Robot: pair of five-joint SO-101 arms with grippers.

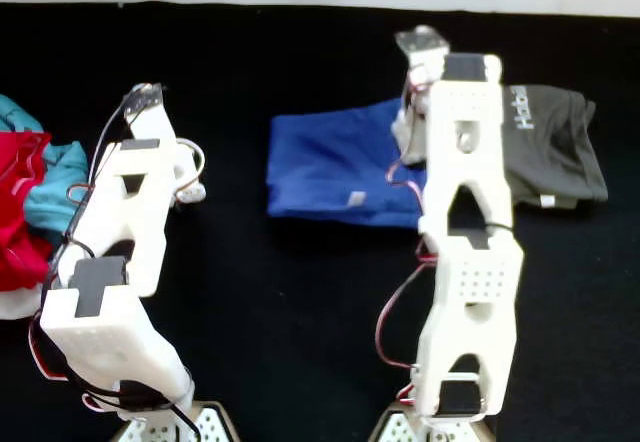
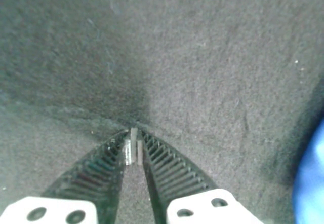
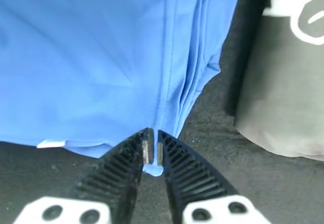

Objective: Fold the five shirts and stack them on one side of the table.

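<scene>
1. Left gripper [image 2: 132, 144]: tips pressed almost together, nothing between them, pointed down at the black table cover [image 2: 202, 57]. Hard to tell whether touching it or just above.
2. Right gripper [image 3: 152, 148]: closed to a thin slit, holding nothing, with the tips above the blue shirt's corner.
3. Blue shirt [image 1: 330, 167]: folded into a rough rectangle, flat on the cover around mid-table. Small white tag [image 1: 356, 199] near its front edge. Stacked fold layers along the side where the right gripper sits.
4. Dark grey shirt [image 1: 560, 147]: folded, with white print, just beside the blue shirt toward the right end of the table. Narrow strip of black cover between the two in the right wrist view.
5. Red shirt [image 1: 20, 207] and teal shirt [image 1: 55, 177]: bunched up unfolded, touching each other at the left edge of the table. White cloth [image 1: 15, 304] at the near side of that heap.
6. Left arm: between the heap and the blue shirt, touching neither.
</scene>
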